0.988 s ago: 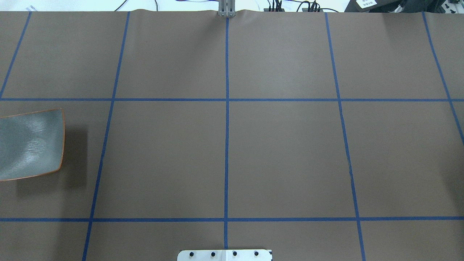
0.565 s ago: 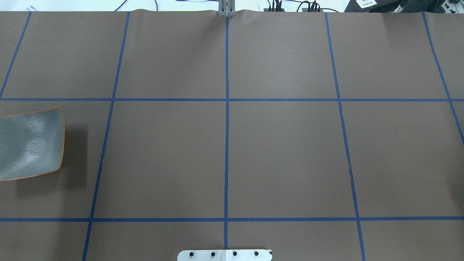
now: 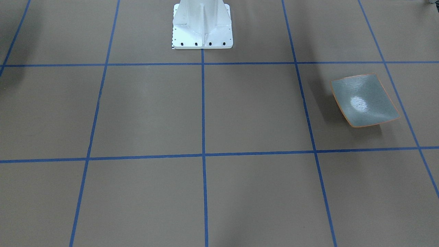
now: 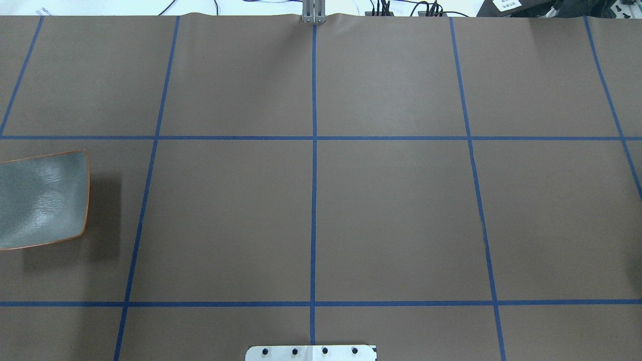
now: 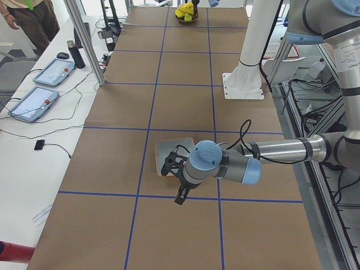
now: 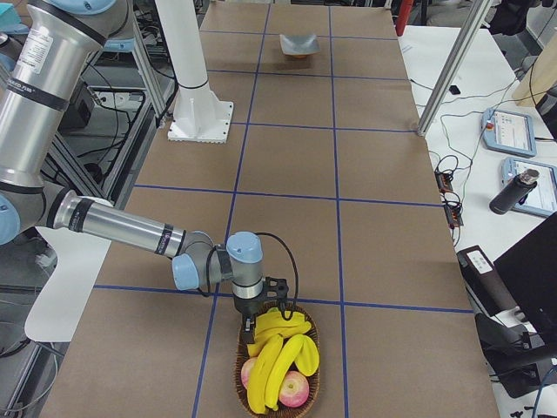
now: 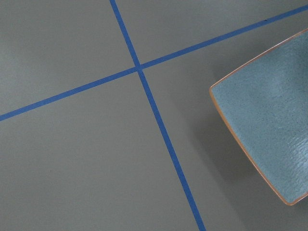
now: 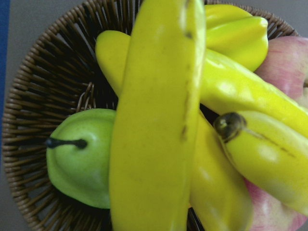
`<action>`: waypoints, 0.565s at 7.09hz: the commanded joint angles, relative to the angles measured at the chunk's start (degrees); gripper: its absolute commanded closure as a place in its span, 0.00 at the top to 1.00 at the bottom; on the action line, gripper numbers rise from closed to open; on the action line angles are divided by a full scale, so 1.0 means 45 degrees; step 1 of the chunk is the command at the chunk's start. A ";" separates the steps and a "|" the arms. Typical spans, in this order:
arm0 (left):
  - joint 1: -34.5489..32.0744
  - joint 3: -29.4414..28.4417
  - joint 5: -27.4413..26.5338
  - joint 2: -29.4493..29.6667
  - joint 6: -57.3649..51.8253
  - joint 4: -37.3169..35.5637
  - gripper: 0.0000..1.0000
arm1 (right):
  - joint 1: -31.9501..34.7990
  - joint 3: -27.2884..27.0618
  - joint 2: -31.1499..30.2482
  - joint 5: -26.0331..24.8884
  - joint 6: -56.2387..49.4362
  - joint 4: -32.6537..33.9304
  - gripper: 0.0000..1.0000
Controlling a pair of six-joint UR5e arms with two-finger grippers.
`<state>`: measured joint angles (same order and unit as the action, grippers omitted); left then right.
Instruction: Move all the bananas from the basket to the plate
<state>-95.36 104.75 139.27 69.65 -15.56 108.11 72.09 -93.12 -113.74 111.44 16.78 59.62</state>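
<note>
Looking along the table (image 6: 287,235) from its right end, you have the basket (image 6: 240,376) nearest, at 6 o'clock in that view. The bananas (image 6: 277,348) are piled across it, with two apples (image 6: 296,389) tucked under them. The right claw (image 6: 254,320) hangs at the basket's 12 o'clock rim, right over the end of the top banana. From this side view alone you cannot tell whether its fingers are spread or closed, or whether they touch the fruit. Its wrist camera is filled with fruit. One banana runs from 12 to 6 o'clock on top of the others, a green fruit (image 8: 77,163) with a dark stem lies at 8 o'clock against the wicker, and one of the apples shows at 3 o'clock.

Farther on, the white pedestal (image 6: 193,78) stands at 10 o'clock on the brown surface, which is crossed by blue tape lines (image 6: 338,252).

Farthest off, at 12 o'clock, sits the plate (image 6: 298,42). From overhead it lies at 9 o'clock, cut by the frame edge, with glare on its grey-green face. The left claw (image 5: 173,183) shows only in the left-end view, in front of the plate's near edge and covering part of it. You can tell there that it is open. Its wrist camera looks down on a plate corner at 3 o'clock and a tape crossing at 11 o'clock.
</note>
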 commanded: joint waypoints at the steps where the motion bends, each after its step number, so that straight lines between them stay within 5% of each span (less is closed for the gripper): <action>1: 0.0000 -0.0016 -0.0012 -0.0009 0.0000 0.0000 1.00 | -0.0023 -0.0126 0.0061 0.0041 -0.0019 -0.0123 0.00; 4: 0.0000 -0.0074 -0.0012 -0.0009 0.0020 0.0000 1.00 | 0.0016 -0.0615 0.0002 0.0158 -0.0038 -0.0123 0.00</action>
<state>-95.36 104.57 139.26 69.61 -15.54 108.11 72.11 -95.04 -113.59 111.82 16.68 59.07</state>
